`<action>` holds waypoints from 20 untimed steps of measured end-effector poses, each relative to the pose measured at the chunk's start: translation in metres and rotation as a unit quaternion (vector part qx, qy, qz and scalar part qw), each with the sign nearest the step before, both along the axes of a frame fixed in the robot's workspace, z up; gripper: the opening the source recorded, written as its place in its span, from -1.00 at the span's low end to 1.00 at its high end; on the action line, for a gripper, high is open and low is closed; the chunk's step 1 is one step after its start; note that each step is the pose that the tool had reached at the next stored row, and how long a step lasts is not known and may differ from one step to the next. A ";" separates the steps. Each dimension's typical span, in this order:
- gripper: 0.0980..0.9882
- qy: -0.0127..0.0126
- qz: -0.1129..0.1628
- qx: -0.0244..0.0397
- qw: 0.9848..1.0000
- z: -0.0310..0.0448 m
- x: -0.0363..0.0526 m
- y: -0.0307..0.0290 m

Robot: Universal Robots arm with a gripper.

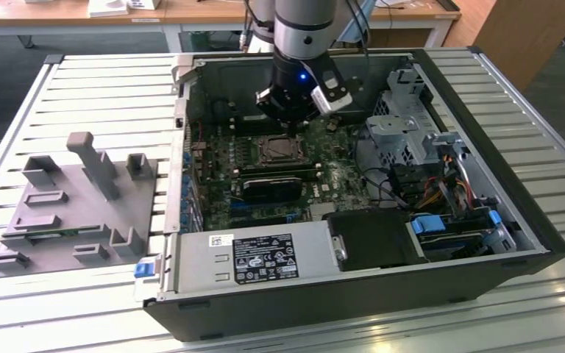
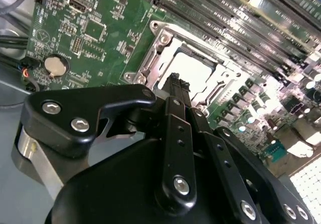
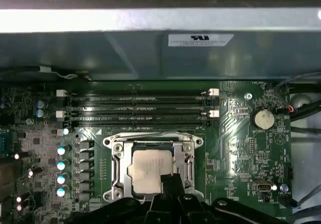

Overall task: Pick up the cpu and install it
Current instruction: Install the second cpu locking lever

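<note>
The pincer (image 1: 296, 126) hangs inside the open computer case (image 1: 518, 220), fingertips drawn together just above the cpu (image 3: 148, 170), gripping nothing. The cpu lies flat in the motherboard socket (image 3: 118, 171), lower centre of the first wrist view.

Exterior view high above the open computer case (image 1: 361, 243); both wrist views close over its socket (image 3: 153, 169).

Slatted metal table (image 1: 106, 81), pale grey, ribs running across; glare on its near edge. Beyond the table's far edge: light wooden desk (image 1: 204, 13) with white papers (image 1: 115, 7) on top, white legs below. Grey floor (image 1: 8, 37) under that desk. Wooden panel (image 1: 518, 29) stands past the table's far corner on the exterior view's right. Light bright, even, overhead.
</note>
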State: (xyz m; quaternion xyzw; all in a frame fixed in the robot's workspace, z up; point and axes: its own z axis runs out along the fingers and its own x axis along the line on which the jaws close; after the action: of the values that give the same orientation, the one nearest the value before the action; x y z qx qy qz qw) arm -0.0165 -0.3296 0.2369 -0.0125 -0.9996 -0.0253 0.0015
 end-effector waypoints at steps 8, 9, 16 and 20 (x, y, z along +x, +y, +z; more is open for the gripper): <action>-0.98 0.000 0.000 0.001 1.000 -0.0003 0.0000 -0.0138; -0.98 0.000 0.000 0.001 1.000 -0.0004 0.0000 -0.0151; -0.98 0.000 0.000 0.001 1.000 -0.0013 -0.0001 -0.0302; -0.98 0.000 0.001 0.001 1.000 -0.0018 -0.0115 -0.0338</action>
State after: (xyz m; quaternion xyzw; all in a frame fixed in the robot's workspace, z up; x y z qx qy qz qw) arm -0.0280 -0.3634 0.2351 -0.0118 -0.9996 -0.0263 0.0015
